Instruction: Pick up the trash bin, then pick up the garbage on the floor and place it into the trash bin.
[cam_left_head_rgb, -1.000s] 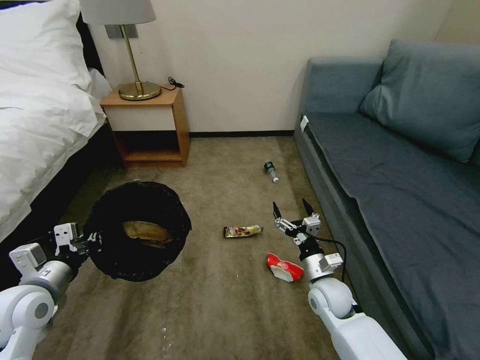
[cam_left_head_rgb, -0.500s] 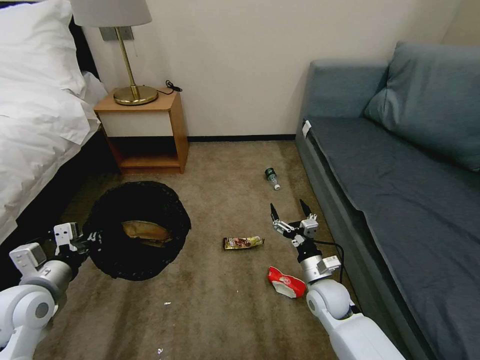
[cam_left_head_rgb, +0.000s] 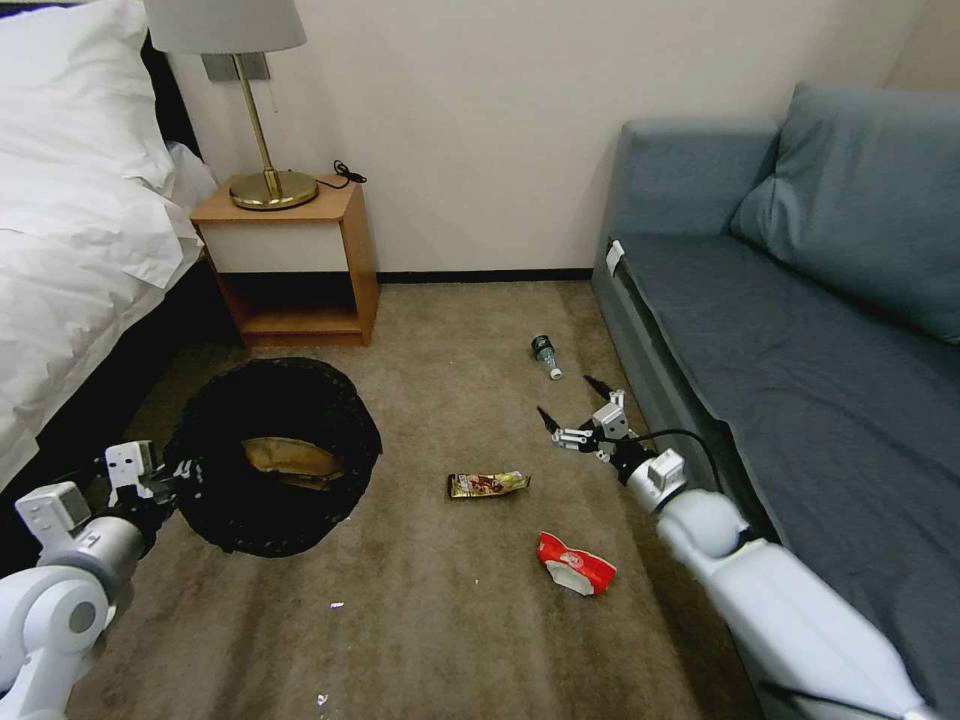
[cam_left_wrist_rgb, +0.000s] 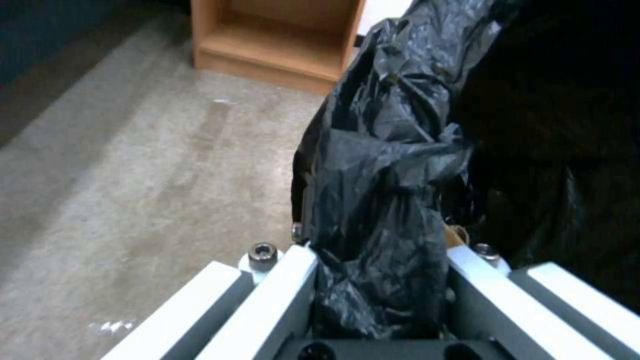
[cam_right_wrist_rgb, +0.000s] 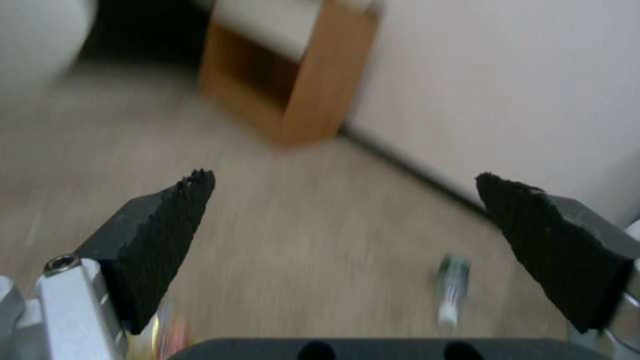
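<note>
The trash bin (cam_left_head_rgb: 272, 400), lined with a crinkly black bag, hangs low at the left with a crumpled brown paper bag (cam_left_head_rgb: 290, 460) inside. My left gripper (cam_left_head_rgb: 165, 478) is shut on its rim; the left wrist view shows the left gripper (cam_left_wrist_rgb: 380, 260) clamping the black bag (cam_left_wrist_rgb: 393, 165). Garbage lies on the carpet: a gold-and-dark wrapper (cam_left_head_rgb: 487, 484), a red-and-white wrapper (cam_left_head_rgb: 574, 563) and a small bottle (cam_left_head_rgb: 545, 356). My right gripper (cam_left_head_rgb: 565, 396) hovers open between the gold wrapper and the bottle, holding nothing. In the right wrist view the right gripper (cam_right_wrist_rgb: 343, 180) points toward the bottle (cam_right_wrist_rgb: 452, 287).
A bed (cam_left_head_rgb: 80, 250) runs along the left and a wooden nightstand (cam_left_head_rgb: 300, 260) with a lamp stands by the wall. A blue-grey sofa (cam_left_head_rgb: 800, 330) borders the right, close to my right arm. Small white scraps (cam_left_head_rgb: 335, 606) dot the carpet.
My right arm has stretched forward and toward the sofa, with the open gripper turned and nearer the bottle. The left gripper still holds the bin.
</note>
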